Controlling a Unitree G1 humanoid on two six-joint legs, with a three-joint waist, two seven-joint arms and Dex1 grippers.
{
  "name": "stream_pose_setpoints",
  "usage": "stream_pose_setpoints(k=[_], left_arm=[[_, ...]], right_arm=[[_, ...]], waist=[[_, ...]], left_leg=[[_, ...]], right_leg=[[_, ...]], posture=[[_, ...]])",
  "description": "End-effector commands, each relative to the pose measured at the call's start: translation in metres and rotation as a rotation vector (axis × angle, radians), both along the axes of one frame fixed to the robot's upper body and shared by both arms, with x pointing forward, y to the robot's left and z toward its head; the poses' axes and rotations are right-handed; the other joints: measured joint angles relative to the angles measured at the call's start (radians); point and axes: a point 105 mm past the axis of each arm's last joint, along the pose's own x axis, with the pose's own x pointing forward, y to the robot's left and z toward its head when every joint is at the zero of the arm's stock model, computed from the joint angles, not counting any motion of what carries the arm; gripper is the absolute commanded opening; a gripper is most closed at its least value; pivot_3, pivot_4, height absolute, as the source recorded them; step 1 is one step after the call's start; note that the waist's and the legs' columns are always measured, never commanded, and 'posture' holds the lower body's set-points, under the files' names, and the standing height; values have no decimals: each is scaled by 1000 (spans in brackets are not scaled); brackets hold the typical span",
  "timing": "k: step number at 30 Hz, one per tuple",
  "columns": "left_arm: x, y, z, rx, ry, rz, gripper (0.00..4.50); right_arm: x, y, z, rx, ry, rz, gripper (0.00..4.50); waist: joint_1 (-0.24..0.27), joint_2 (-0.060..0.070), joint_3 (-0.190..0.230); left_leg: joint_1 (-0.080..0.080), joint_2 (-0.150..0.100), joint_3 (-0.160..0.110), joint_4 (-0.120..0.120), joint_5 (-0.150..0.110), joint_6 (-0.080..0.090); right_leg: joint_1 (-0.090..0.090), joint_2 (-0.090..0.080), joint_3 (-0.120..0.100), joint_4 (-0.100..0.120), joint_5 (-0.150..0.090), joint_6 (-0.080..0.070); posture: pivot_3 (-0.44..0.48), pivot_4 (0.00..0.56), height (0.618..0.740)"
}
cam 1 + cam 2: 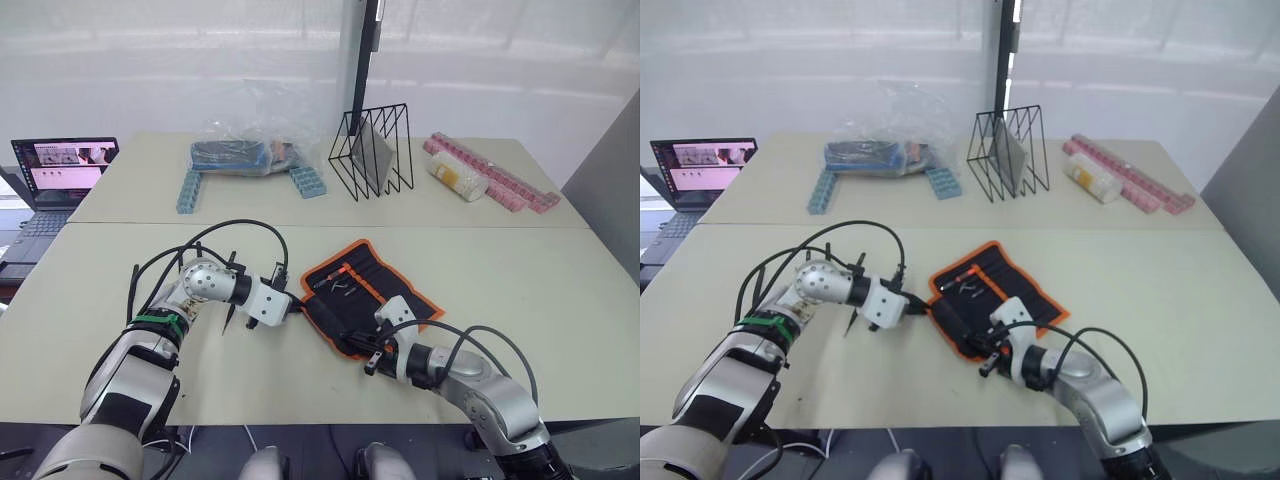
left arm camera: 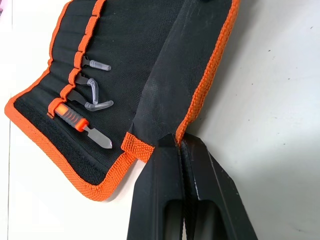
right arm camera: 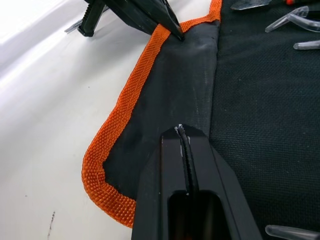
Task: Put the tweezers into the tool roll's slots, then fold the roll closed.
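The tool roll lies open on the near table, black with orange trim. Tweezers with clear tip caps sit in its slots, beside an orange-handled blade. The roll's long near flap is raised into a fold. My left gripper is shut on the orange trim at the flap's left end, seen close in the left wrist view. At the flap's other end my right gripper is shut on the black fabric.
On the far table stand a black wire rack, a clear plastic bag, blue block strips, pink strips and a small bottle. A laptop sits at the far left.
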Motion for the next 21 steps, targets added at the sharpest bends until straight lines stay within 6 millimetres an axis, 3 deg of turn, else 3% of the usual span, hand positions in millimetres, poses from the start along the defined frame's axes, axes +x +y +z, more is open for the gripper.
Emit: stream_pose_setpoints(k=[1, 4, 7, 10, 12, 14, 17, 21], left_arm=[[-4, 4, 7, -27, 8, -13, 925], [-9, 6, 11, -70, 78, -6, 1933], [-11, 6, 27, -219, 263, 61, 2921], [-13, 6, 47, -350, 444, 127, 3883], [-7, 1, 70, -527, 539, 173, 4461], [-5, -4, 85, -668, 632, 207, 4461], [-10, -11, 79, -714, 725, 241, 4461], [-5, -18, 62, -735, 733, 329, 3262]], right_arm=[[-2, -2, -9, -8, 39, -10, 0], [-3, -1, -9, -9, 40, -6, 0], [-3, 1, -10, -12, 41, 5, 0], [-4, 1, -12, -19, 44, 11, 0], [-4, 1, -13, -31, 40, 14, 0], [-4, 2, -14, -41, 39, 18, 0], [-4, 2, -14, -50, 35, 20, 0], [-5, 0, -14, -61, 32, 23, 0]], waist=[[-1, 0, 0], [-1, 0, 0], [-3, 0, 0], [-6, 0, 0], [-5, 0, 0], [-5, 0, 0], [-7, 0, -1], [-7, 1, -1]], left_leg=[[0, 0, 0, 0, 0, 0], [0, 0, 0, 0, 0, 0], [0, 0, -1, 0, 0, 0], [0, 1, -5, 0, 0, 0], [0, 0, -7, 0, 0, 0], [0, 0, -9, 2, 0, 0], [0, 0, -10, 3, -1, 1], [1, 0, -10, 3, -1, 2]], right_leg=[[0, 0, 0, 0, 0, 0], [0, 0, 0, 0, 0, 0], [0, 0, 0, 0, 0, 0], [0, 0, 0, 0, 0, 0], [0, 0, 0, 0, 0, 0], [1, 0, 1, 1, 0, 0], [2, 0, 1, 1, 0, 0], [1, 1, 2, 1, 0, 0]], posture=[[0, 150, 725], [0, 150, 725], [0, 150, 725], [0, 150, 725], [0, 150, 725], [0, 150, 725], [0, 150, 725], [0, 150, 725]])
